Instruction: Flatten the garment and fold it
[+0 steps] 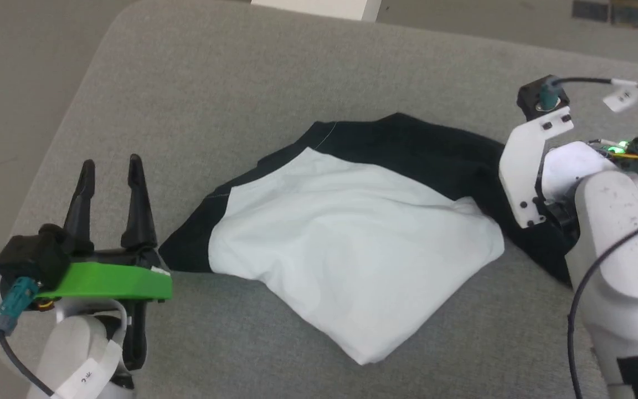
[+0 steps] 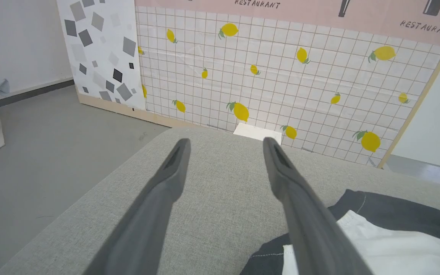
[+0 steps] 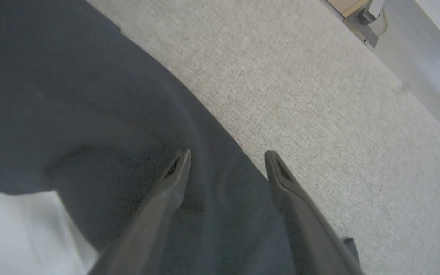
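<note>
1. T-shirt lies bunched up in the middle of the gray bench. Its white part is on top and its black sleeves are at the back and sides.
2. Left gripper hangs just beside one black sleeve, fingers spread apart, holding nothing.
3. Right gripper is low over the other black sleeve, fingers spread apart, pinching nothing.

You have the garment in soft, matt cloth, faintly creased, lying on a cushion of coarse grey woven fabric. Your left gripper has matt dark fingers and a smooth green plastic bracket. The floor looks smooth and dull.
</note>
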### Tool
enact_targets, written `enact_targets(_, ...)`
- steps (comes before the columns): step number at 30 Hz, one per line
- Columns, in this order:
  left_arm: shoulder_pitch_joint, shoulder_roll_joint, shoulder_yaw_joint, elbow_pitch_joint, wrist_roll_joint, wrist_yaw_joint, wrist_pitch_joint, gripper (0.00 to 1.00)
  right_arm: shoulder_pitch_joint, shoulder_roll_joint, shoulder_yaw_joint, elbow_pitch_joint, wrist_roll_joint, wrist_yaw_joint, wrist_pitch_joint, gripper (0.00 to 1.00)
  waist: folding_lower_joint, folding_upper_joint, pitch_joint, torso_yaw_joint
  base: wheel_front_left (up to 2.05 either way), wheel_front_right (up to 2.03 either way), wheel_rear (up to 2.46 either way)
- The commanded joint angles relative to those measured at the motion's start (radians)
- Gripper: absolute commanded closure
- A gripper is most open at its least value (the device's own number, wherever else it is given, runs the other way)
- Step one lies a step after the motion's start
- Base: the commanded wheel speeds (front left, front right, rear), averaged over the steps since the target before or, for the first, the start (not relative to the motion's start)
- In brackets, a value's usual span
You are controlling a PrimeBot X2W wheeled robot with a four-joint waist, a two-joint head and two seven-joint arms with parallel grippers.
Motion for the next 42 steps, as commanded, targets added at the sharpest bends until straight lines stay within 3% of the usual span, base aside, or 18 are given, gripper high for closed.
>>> enact_targets(1,-0.024,-0.021,0.02,0.005,0.023,-0.021,-0.004,0.0,-0.02,-0.012,0.011,0.028,-0.014,-0.002,0.034,0.0,0.0,0.0,0.044,0.028,0.0,0.0,0.0)
enact_targets(6,-0.034,-0.075,0.064,0.036,0.062,-0.074,-0.004,0.0,-0.028,-0.036,0.086,0.101,0.001,-0.002,0.132,0.0,0.0,0.0,0.061,0.038,0.0,0.0,0.0)
enact_targets(10,-0.04,-0.096,0.093,0.059,0.082,-0.101,-0.004,0.0,-0.019,-0.042,0.113,0.122,0.081,-0.002,0.175,0.01,0.0,0.0,0.062,0.034,0.0,0.0,0.0)
enact_targets(11,-0.041,-0.099,0.097,0.064,0.087,-0.107,-0.004,0.0,-0.016,-0.038,0.11,0.118,0.101,-0.002,0.175,0.72,0.0,0.0,0.061,0.03,0.0,0.0,0.0)
enact_targets(12,-0.043,-0.102,0.101,0.067,0.091,-0.111,-0.004,0.0,-0.014,-0.036,0.107,0.109,0.113,-0.002,0.165,1.0,0.0,0.0,0.058,0.027,0.0,0.0,0.0)
enact_targets(16,-0.043,-0.11,0.109,0.08,0.108,-0.125,-0.004,0.0,0.001,-0.037,0.037,0.045,0.167,-0.002,0.094,1.0,0.0,0.0,0.033,0.011,0.0,0.0,0.0)
enact_targets(22,-0.026,-0.117,0.109,0.092,0.124,-0.136,-0.004,0.0,0.113,-0.034,-0.207,-0.163,0.171,-0.002,-0.011,1.0,0.0,0.0,-0.02,-0.029,0.0,0.0,0.0)
enact_targets(28,-0.017,-0.116,0.094,0.1,0.123,-0.142,-0.004,0.0,0.277,0.006,-0.513,-0.324,0.1,-0.002,0.038,1.0,0.0,0.0,-0.026,-0.061,0.0,0.0,0.0)
enact_targets(33,-0.021,-0.101,0.08,0.115,0.112,-0.144,-0.004,0.0,0.337,0.061,-0.624,-0.383,0.084,-0.002,0.042,1.0,0.0,0.0,-0.011,-0.082,0.0,0.0,0.0)
enact_targets(34,-0.023,-0.097,0.077,0.119,0.11,-0.144,-0.004,0.0,0.34,0.066,-0.622,-0.388,0.091,-0.002,0.026,0.71,0.0,0.0,-0.009,-0.084,0.0,0.0,0.0)
enact_targets(35,-0.025,-0.092,0.072,0.126,0.105,-0.144,-0.004,0.0,0.339,0.072,-0.621,-0.395,0.103,-0.002,0.001,0.0,0.0,0.0,-0.008,-0.088,0.0,0.0,0.0)
enact_targets(39,-0.05,-0.062,0.028,0.139,0.088,-0.145,0.032,0.0,0.307,0.089,-0.632,-0.434,0.159,-0.002,-0.128,0.0,0.0,0.0,-0.012,-0.097,0.0,0.0,0.0)
enact_targets(42,-0.123,-0.014,-0.069,0.127,0.048,-0.146,0.144,0.0,0.314,0.093,-0.625,-0.466,0.177,-0.002,-0.191,0.0,0.0,0.0,-0.017,-0.095,0.0,0.0,0.0)
